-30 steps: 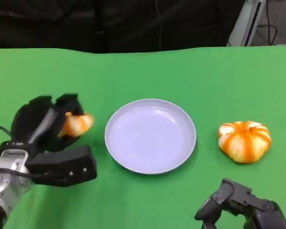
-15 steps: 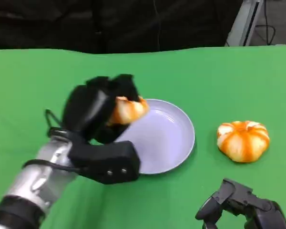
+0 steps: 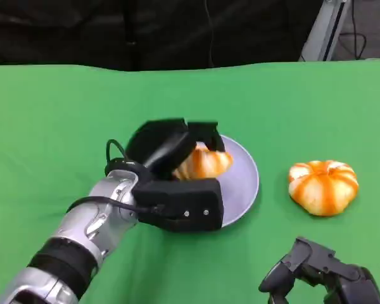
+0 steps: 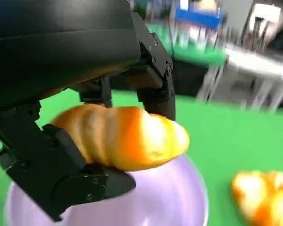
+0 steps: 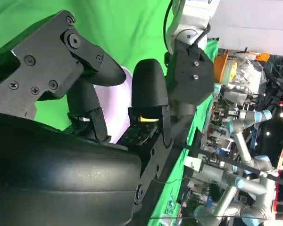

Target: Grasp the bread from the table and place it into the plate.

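The elongated golden-orange bread roll (image 3: pixel 203 163) is now over the middle of the round pale lavender plate (image 3: pixel 246 170). One second ago it was well left of the plate, above bare green cloth; half a second ago it was at the plate's left rim. So the carry across is essentially done.

The left hand (image 3: pixel 177 177) grips the roll, with fingers curled over its top and the thumb side underneath. In the left wrist view, the bread (image 4: pixel 125 136) sits clamped between the black fingers (image 4: pixel 155 80) and the lower pad, with the plate (image 4: pixel 179 202) directly below it. The roll looks held clear of the plate surface, though I can't tell the gap for certain.

My read: transport is finished and release is what's left. A slight lowering before letting go would stop the roll rolling toward the rim.

The right hand (image 3: pixel 323 275) is parked at the near edge of the table with fingers curled in and nothing in them. It's in the same place in all three head frames.

A second piece, the round orange-and-white striped bun (image 3: pixel 324 186), sits on the green tablecloth (image 3: pixel 63 101) right of the plate. It's apart from the plate and hasn't moved.
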